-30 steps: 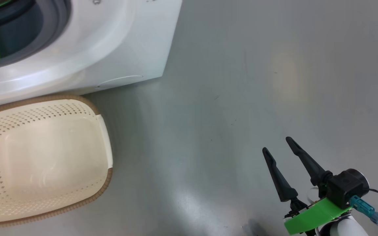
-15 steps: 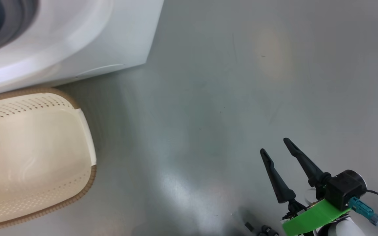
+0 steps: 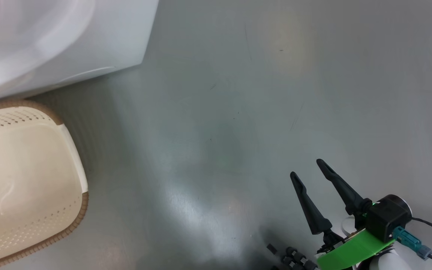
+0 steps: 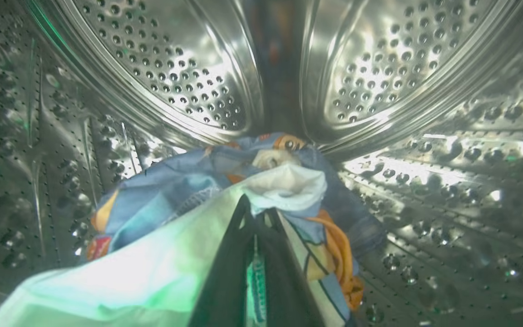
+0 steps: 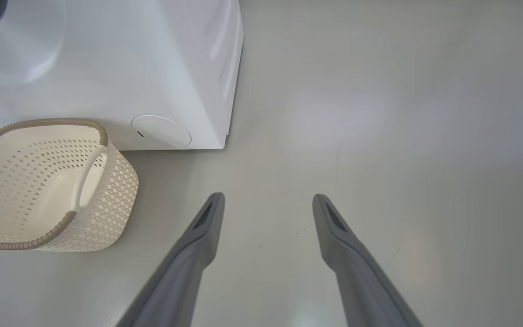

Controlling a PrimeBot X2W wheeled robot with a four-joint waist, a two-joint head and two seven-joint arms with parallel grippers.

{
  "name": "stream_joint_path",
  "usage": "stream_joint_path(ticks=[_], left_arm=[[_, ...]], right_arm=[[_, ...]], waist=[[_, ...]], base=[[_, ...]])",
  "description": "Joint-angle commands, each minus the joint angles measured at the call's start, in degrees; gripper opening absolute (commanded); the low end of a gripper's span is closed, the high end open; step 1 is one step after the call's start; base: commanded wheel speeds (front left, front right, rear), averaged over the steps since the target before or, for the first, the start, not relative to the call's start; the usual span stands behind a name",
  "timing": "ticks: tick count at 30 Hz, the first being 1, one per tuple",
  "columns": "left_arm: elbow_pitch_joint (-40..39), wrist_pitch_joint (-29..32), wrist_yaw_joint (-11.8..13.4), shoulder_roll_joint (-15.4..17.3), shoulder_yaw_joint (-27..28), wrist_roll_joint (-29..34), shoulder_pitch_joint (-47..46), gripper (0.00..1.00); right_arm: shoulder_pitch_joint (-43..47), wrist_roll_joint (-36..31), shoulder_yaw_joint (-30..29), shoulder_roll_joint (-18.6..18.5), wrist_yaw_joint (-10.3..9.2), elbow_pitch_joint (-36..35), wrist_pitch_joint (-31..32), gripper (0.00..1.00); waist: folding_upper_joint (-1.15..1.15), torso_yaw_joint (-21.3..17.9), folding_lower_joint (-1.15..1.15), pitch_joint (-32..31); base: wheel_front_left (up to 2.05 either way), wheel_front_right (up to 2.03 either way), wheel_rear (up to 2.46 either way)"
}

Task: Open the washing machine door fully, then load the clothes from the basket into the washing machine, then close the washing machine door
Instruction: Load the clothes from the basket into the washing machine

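Note:
In the left wrist view my left gripper [image 4: 258,209] is deep inside the steel perforated drum [image 4: 175,68] of the washing machine [image 3: 88,37]. It is shut on the clothes [image 4: 161,195], light blue fabric with orange print and a whitish lining, which hang bunched from the fingers over the drum floor. The cream basket [image 3: 83,202] stands on the floor in front of the machine with nothing in it, and the right wrist view shows the basket [image 5: 116,190] at left. Off to the right, my right gripper [image 3: 307,168] hovers open over bare floor, its fingers [image 5: 207,222] wide apart. The washing machine door opening is mostly out of the head view.
Smooth grey floor [image 3: 238,93] stretches to the right of the machine and basket. The machine's white front corner carries a round flap [image 5: 160,131] low down, close behind the basket. Small dark parts of my own base [image 3: 291,258] show at the bottom edge.
The head camera has turned right, so machine and basket have slid left in the picture and the drum opening has almost left it. The right gripper keeps its place, open.

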Motion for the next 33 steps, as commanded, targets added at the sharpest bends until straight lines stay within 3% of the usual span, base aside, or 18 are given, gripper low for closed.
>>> stream_joint_path(ticks=[1, 2, 4, 5, 6, 12, 33], left_arm=[[-0.05, 0.56, -0.07, 2.49, -0.15, 0.78, -1.19, 0.0], [1.14, 1.2, -0.09, 2.35, -0.51, 0.95, -1.8, 0.12], [3.47, 2.7, -0.09, 2.0, -1.1, 1.15, -2.63, 0.46], [4.16, 2.7, -0.14, 1.95, -1.31, 1.24, -2.98, 0.76], [4.87, 2.81, -0.17, 1.86, -1.37, 1.15, -3.24, 1.0], [7.24, 3.89, -0.62, 0.58, -1.72, 0.48, -4.68, 1.0], [6.02, -0.45, 2.35, -6.64, 0.32, -2.73, 1.9, 1.0]], right_arm=[[1.88, 0.96, 1.41, -0.39, 0.09, -0.77, -0.27, 1.0], [1.88, 0.98, 1.54, -0.25, 0.09, -0.68, -0.27, 1.0], [1.88, 1.12, 1.71, -0.07, 0.09, -0.54, -0.27, 1.0], [1.84, 1.19, 1.74, -0.05, 0.09, -0.46, -0.27, 1.0], [1.78, 1.24, 1.71, -0.05, 0.09, -0.39, -0.27, 1.0], [1.33, 1.23, 1.04, -0.11, 0.09, -0.22, -0.27, 1.0], [-0.92, 1.07, 0.07, -0.18, 0.09, 1.69, -0.27, 1.0]], waist=[[0.0, -0.01, 0.0, 0.11], [0.0, 0.0, 0.0, 0.08], [0.0, -0.01, 0.0, -0.17], [0.0, -0.02, 0.0, -0.27], [0.0, -0.01, 0.0, -0.39], [0.0, 0.56, 0.0, -0.45], [0.0, 7.52, 0.0, -6.28]], base=[[0.0, 0.0, 0.0], [0.0, 0.0, 0.0], [0.0, 0.0, 0.0], [0.0, 0.0, 0.0], [0.0, 0.0, 0.0], [0.0, 0.0, 0.0], [0.0, 0.0, 0.0]])
